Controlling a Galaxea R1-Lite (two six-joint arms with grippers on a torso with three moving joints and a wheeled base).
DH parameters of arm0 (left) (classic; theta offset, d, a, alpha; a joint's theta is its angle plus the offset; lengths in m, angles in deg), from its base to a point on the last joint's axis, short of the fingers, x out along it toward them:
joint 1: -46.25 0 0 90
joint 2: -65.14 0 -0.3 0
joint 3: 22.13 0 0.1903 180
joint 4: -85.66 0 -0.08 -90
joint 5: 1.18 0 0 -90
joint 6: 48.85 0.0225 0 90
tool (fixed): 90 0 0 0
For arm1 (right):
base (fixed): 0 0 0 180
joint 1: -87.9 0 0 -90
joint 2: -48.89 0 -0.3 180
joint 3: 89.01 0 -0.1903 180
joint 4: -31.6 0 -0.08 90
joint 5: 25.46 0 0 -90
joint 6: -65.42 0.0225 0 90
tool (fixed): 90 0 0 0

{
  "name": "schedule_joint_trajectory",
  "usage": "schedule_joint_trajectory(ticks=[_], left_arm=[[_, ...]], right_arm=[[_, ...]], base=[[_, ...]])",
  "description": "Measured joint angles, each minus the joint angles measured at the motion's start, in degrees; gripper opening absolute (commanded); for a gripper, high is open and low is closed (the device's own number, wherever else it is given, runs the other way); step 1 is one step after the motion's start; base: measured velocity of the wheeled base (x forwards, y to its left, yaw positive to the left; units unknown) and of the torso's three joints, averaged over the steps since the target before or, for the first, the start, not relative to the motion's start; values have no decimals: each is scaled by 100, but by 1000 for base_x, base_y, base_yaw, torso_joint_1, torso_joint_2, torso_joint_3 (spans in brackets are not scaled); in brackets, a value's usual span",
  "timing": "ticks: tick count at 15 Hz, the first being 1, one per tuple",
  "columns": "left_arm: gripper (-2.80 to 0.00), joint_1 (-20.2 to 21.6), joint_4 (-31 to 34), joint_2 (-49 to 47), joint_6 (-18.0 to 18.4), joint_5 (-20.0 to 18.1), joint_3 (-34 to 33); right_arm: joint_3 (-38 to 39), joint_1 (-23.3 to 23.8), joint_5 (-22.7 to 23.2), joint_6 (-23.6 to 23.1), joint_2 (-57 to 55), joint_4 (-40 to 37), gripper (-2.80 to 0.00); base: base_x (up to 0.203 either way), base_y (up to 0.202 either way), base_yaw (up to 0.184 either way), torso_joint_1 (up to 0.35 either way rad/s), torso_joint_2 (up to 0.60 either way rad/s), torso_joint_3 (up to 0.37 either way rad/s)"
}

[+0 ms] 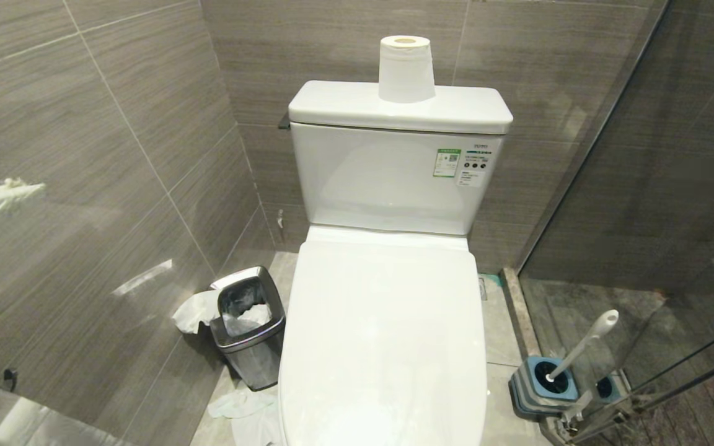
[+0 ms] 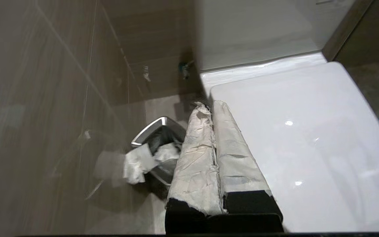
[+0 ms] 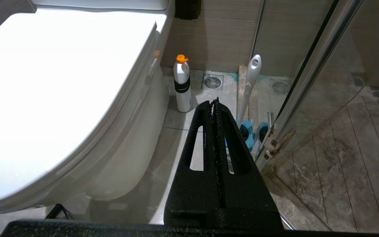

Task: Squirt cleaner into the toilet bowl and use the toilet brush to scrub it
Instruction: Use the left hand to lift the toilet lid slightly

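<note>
The toilet bowl (image 3: 127, 158) is white and glossy; its lid (image 1: 382, 334) is down, hiding the inside. The toilet brush (image 1: 583, 344) leans in its blue-grey holder (image 1: 546, 384) on the floor right of the toilet, white handle up, bristles hidden. Its handle (image 3: 250, 85) also shows in the right wrist view. A white bottle with an orange cap (image 3: 182, 84) stands beside the toilet base; no cleaner liquid shows. My left gripper (image 1: 28, 186), fingers wrapped in white, is shut and empty at the far left, above the bin and lid edge (image 2: 211, 105). My right gripper (image 3: 215, 102) is shut and empty, low beside the toilet.
A small steel bin (image 1: 248, 322) with tissue stands left of the toilet, more paper (image 1: 239, 406) on the floor by it. A toilet roll (image 1: 405, 68) sits on the tank. The tiled wall is close on the left, a glass shower door (image 1: 642, 248) on the right.
</note>
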Motion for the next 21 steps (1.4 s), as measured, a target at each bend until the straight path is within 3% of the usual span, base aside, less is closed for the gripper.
schedule_joint_trajectory(ticks=[3, 10, 21], left_arm=[[-280, -377, -63, -587, -519, -77, 253], [-280, -394, -386, -1540, -549, -107, 933], [-280, -134, -498, -3623, -770, -152, 2992]], right_arm=[[2, 0, 0, -1, 0, 2, -280], [2, 0, -2, 2, 0, 2, -280], [2, 0, -2, 2, 0, 2, -280]], base=[[0, 0, 0, 0, 0, 0], [0, 0, 0, 0, 0, 0], [0, 0, 0, 0, 0, 0]])
